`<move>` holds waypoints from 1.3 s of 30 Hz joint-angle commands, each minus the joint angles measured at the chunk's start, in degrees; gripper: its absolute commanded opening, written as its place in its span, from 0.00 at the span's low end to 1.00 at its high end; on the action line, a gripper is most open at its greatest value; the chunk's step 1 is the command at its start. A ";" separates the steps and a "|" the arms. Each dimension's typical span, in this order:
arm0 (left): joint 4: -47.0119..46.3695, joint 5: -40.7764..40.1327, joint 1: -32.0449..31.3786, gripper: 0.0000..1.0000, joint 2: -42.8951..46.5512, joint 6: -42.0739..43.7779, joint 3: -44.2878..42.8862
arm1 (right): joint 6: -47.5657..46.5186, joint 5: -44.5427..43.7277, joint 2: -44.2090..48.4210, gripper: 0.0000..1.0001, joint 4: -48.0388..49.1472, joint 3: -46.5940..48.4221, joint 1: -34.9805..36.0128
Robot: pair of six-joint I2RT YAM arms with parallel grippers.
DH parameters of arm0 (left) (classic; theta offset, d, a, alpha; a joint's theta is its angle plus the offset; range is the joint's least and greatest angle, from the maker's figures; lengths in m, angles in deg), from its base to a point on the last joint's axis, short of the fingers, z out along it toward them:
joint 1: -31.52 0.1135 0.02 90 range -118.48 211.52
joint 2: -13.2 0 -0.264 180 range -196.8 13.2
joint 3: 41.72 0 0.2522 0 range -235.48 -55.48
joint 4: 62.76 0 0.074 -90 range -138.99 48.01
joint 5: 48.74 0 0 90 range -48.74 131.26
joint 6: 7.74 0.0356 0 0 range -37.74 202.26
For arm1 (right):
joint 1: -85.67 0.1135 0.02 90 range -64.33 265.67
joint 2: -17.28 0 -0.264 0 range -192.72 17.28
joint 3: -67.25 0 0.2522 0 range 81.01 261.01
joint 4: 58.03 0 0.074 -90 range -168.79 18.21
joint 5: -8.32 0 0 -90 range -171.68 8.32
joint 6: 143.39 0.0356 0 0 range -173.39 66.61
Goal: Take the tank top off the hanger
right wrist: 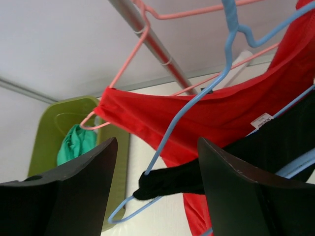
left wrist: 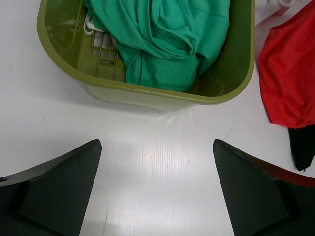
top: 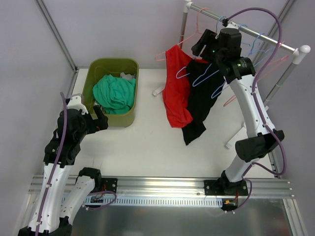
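At the clothes rail (top: 256, 34), right gripper (right wrist: 156, 142) set on the black tank top (top: 199, 105).
Jaws apart around its shoulder on the blue hanger (right wrist: 216, 81); grasp pending. Next: clamp cloth only, slide it off. Left gripper (left wrist: 156, 143) idle, jaws wide.

White arms (top: 249, 104), black joints (top: 256, 145), purple cables (top: 60, 142)
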 commanded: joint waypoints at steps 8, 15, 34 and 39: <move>-2.26 3.17 -0.25 0.99 -0.95 0.97 0.41 | 0.52 -15.29 -2.16 0.32 3.29 -0.35 3.03; -2.35 4.58 -0.25 0.99 -1.30 1.15 0.41 | 1.75 -17.14 -0.84 0.19 5.05 -1.49 4.43; -2.53 6.60 -0.25 0.99 -1.30 1.24 0.50 | 3.34 -13.29 9.09 0.00 6.46 -4.92 5.58; -2.53 6.69 -0.25 0.99 -1.47 1.15 0.58 | 3.69 -9.16 14.79 0.00 9.00 -11.23 5.93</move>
